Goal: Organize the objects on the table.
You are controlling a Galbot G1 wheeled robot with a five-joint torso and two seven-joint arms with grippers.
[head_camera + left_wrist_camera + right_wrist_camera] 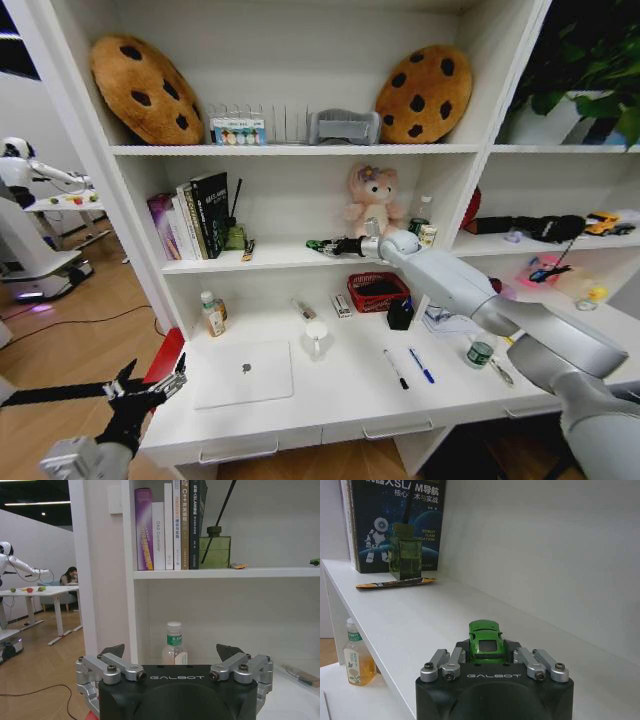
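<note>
Your left gripper hangs off the desk's left front corner, jaws wide and empty. The laptop lies closed on the desk. Your right gripper pinches the green car over the middle shelf.

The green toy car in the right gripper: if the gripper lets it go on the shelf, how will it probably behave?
The green toy car, held in the right gripper, looks small and rigid, so probably light. If its wheels turn, it may roll along the smooth white shelf. It sits low, so tipping seems unlikely.
</note>
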